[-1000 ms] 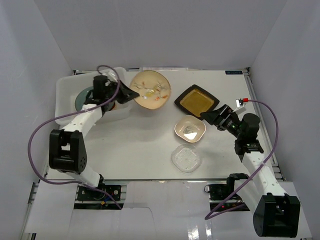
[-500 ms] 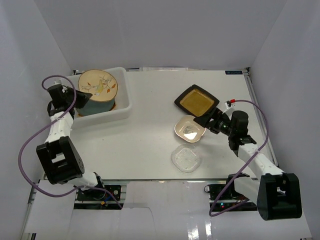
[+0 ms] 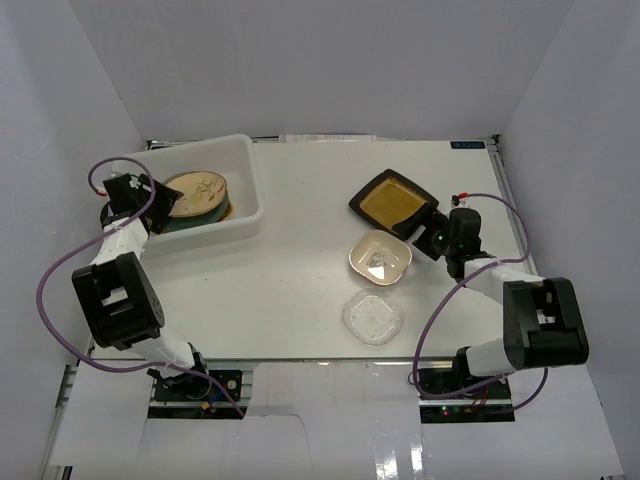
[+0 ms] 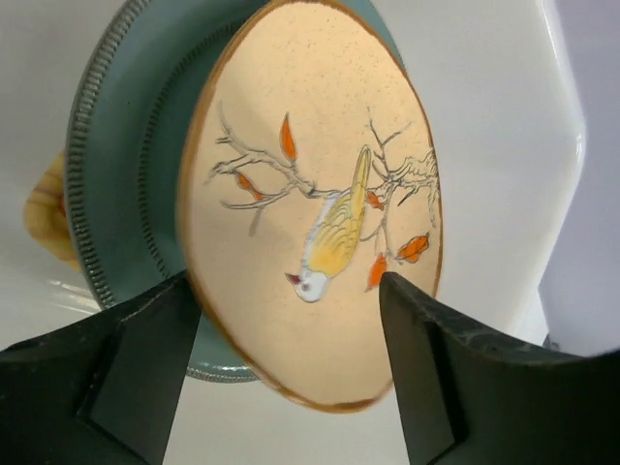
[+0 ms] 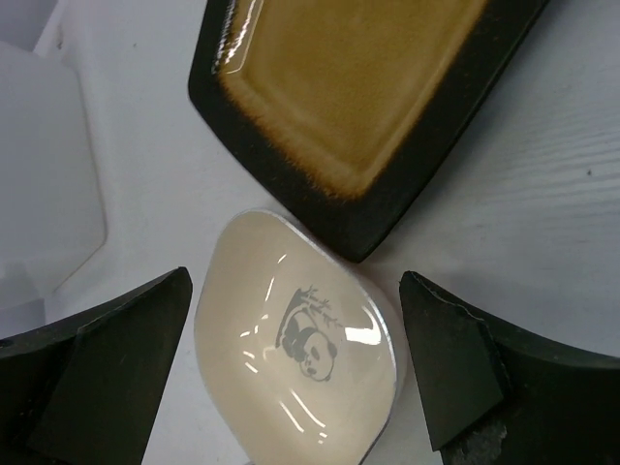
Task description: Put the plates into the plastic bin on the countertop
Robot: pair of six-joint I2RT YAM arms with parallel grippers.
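The plastic bin (image 3: 247, 172) stands at the back left of the countertop (image 3: 300, 270). Inside it, a cream floral plate (image 4: 315, 213) with a yellow bird lies tilted on a grey-blue plate (image 4: 121, 165). An orange woven piece (image 4: 44, 208) shows beneath them. My left gripper (image 4: 289, 291) is open at the bin's left end (image 3: 160, 197), its fingers wide on either side of the floral plate's near rim. My right gripper (image 5: 295, 281) is open, at the near right side of a black square plate. A cream squarish bowl (image 5: 300, 339) with a panda print lies just in front of the plate.
A clear glass dish (image 3: 373, 317) sits on the countertop in front of the cream bowl (image 3: 380, 258). The black plate (image 3: 393, 203) lies behind the bowl, near my right gripper (image 3: 425, 237). White walls enclose the countertop on three sides. Purple cables loop beside both arms.
My left arm carried the cream floral plate from the table into the bin, laid it on the grey-blue plate and opened its jaws. My right gripper closed in on the black square plate.
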